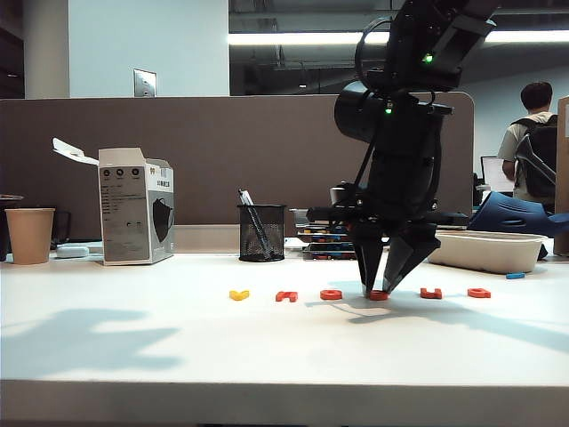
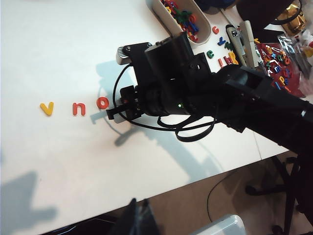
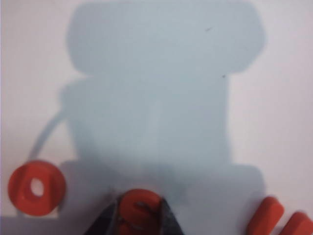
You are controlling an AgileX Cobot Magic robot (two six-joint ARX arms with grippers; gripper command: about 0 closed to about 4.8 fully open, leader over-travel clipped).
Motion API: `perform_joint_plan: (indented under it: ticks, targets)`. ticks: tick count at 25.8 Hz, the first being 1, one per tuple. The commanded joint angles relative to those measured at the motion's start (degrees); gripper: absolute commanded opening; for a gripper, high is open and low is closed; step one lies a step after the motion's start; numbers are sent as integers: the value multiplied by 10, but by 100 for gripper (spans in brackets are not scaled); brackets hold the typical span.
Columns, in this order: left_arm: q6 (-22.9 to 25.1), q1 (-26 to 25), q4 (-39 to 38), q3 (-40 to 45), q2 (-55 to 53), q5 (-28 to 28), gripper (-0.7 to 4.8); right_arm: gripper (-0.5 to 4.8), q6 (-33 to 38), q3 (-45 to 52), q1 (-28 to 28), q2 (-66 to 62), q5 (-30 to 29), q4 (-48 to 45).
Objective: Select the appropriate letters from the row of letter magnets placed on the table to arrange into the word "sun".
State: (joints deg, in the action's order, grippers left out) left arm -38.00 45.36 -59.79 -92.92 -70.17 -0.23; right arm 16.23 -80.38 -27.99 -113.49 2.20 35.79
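At six o'clock of the right wrist view, the right gripper (image 3: pixel 138 218) pinches the s magnet (image 3: pixel 139 208) narrowly by its edges against the table (image 1: pixel 133 356), so it may squirt free on lifting; the left gripper (image 2: pixel 138 221) hangs apart, shut on nothing.

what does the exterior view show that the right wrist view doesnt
Only the exterior view shows the whole row: the yellow letter, the n, the far-right round letter, plus the paper cup, box and pen cup. The left hand is in neither.

Only the right wrist view shows, close up, the fingertips closed on the s.

Both show the right hand down at the s, the round letter beside it, the u and the white table.
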Motion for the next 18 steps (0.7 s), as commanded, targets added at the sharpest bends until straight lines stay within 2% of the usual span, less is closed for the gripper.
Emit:
perform_joint_plan:
  ticks: [1,6,12,16,18]
  targets:
    - [3,1,3,-1,2,-2,-5,104,3,2,-2,11,-9,-1]
    - [3,1,3,-1,2,-2,-5,104,2,-14,-2,19,-8,7]
    - [3,1,3,-1,2,-2,-5,104,3,-81,-4,25,-22,54]
    - [3,1,4,-1,2,-2,-5,103,6,-102,-30,26,-38,81]
    - [3,1,4,-1,2,-2,-5,104,35,-101,-50,23,-38,99]
